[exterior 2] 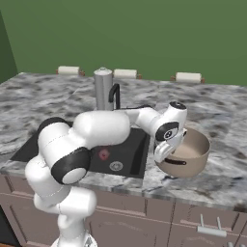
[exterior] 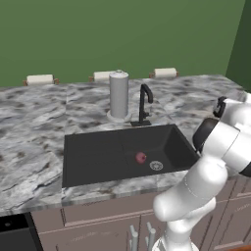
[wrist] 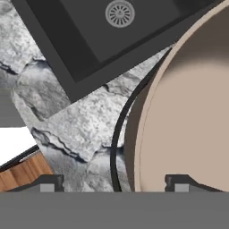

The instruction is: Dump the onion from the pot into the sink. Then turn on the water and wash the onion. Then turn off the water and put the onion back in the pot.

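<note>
The onion [exterior: 140, 157] [exterior 2: 103, 154], a small reddish-pink ball, lies on the floor of the black sink [exterior: 93, 152] [exterior 2: 132, 154], close to the round metal drain [exterior: 156, 165] [wrist: 120, 13]. The tan pot [exterior 2: 193, 144] [wrist: 188, 112] sits on the marbled counter just right of the sink, and I see nothing inside it. My gripper [exterior 2: 162, 153] [wrist: 115, 184] hangs over the pot's left rim, open, one fingertip outside the wall and dark handle and one inside. No stream comes from the black faucet [exterior: 144, 104] [exterior 2: 115, 96].
A tall grey cylinder [exterior: 118, 95] [exterior 2: 102, 89] on a round base stands behind the sink beside the faucet. Several white rolls [exterior: 39, 79] line the back wall. The counter's front edge runs just below the pot, with cabinet fronts underneath.
</note>
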Controlling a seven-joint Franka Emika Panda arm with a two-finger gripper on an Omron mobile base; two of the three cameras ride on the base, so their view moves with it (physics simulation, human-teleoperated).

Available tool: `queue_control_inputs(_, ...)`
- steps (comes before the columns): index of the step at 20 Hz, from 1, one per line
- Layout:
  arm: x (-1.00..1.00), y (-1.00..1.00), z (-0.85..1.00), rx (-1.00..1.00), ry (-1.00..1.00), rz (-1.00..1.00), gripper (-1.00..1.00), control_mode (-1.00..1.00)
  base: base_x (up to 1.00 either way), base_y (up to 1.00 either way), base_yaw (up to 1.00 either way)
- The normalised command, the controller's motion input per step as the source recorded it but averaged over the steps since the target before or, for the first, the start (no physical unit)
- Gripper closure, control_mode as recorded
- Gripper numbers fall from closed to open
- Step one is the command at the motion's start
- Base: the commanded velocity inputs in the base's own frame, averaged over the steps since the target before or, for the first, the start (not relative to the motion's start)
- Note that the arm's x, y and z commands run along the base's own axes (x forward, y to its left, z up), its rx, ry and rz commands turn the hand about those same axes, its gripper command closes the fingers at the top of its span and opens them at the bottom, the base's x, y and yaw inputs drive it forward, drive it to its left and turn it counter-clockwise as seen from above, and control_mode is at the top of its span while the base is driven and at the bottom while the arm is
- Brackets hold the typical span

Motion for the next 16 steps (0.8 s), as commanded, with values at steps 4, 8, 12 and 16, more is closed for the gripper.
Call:
queue_control_inputs(4, -0.02, 0.09, 0.77, 0.0, -0.05, 0.0, -1.0, -1.0, 0.0, 0.0, 0.0)
queue_control_inputs(8, -0.22, 0.32, 0.89, 0.0, -0.09, 0.0, -1.0, -1.0, 0.0, 0.0, 0.0)
queue_control_inputs(12, -0.23, 0.66, 0.61, 0.03, -0.07, 0.0, -1.0, -1.0, 0.0, 0.0, 0.0)
queue_control_inputs(16, -0.06, 0.76, 0.28, 0.13, -0.06, 0.0, -1.0, -1.0, 0.0, 0.0, 0.0)
